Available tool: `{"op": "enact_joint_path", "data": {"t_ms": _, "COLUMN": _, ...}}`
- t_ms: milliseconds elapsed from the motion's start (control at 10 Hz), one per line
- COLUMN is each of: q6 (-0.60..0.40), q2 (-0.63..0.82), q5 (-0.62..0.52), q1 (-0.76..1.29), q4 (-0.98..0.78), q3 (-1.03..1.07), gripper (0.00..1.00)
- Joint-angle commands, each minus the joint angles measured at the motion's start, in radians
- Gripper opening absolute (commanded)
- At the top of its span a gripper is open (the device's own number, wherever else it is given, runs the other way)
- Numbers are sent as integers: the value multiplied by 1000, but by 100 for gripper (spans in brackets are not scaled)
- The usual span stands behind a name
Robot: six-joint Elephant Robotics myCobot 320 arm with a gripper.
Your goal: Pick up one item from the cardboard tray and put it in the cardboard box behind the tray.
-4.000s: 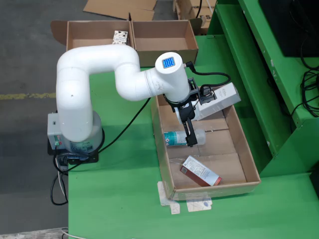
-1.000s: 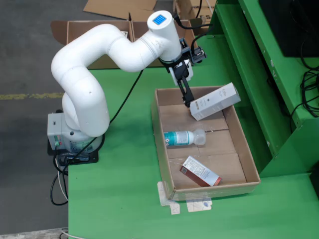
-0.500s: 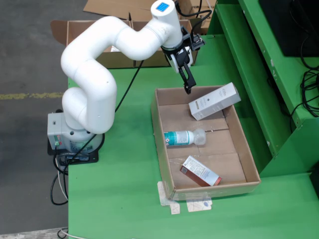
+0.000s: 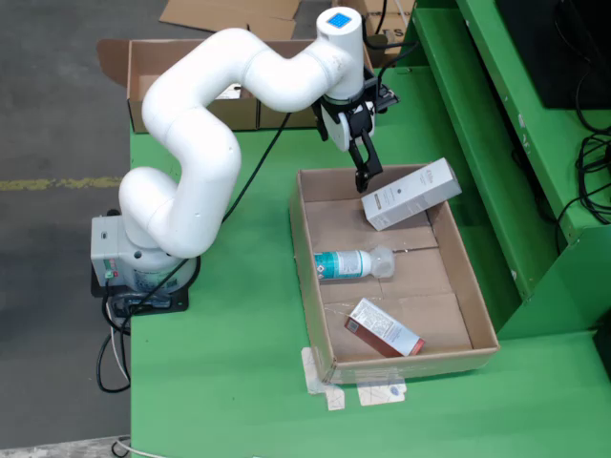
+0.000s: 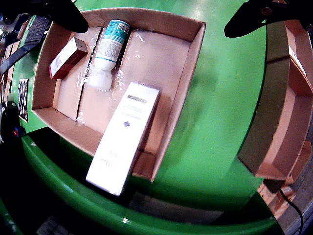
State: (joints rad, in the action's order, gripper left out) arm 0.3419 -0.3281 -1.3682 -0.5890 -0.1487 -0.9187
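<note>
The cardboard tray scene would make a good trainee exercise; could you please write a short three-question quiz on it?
1. True or false: the white carton lies flat on the cardboard tray's floor.
2. Which item lies between the white carton and the red-and-white box in the fixed view? A) a mug B) the teal-labelled bottle C) a sponge
3. Fill in: the gripper is above the tray's ___ edge, the one nearest the cardboard box.

Key: 1 false, it leans over the tray's wall; 2 B; 3 far.
</note>
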Motion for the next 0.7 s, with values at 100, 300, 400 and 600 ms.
{"op": "enact_joint_path", "data": {"t_ms": 100, "q6": -71, "q2": -479, "q5": -31, "q1": 105, "q4": -63, "q3": 919, "gripper": 100}}
{"op": "enact_joint_path", "data": {"t_ms": 300, "q6": -88, "q2": -498, "q5": -35, "q1": 125, "q4": -15, "q3": 919, "gripper": 100}}
{"op": "enact_joint_path", "data": {"t_ms": 400, "q6": -137, "q2": -588, "q5": 3, "q1": 174, "q4": 241, "q3": 919, "gripper": 100}}
{"op": "enact_joint_path", "data": {"t_ms": 600, "q6": -163, "q2": -621, "q5": 27, "q1": 200, "q4": 343, "q3": 919, "gripper": 100}}
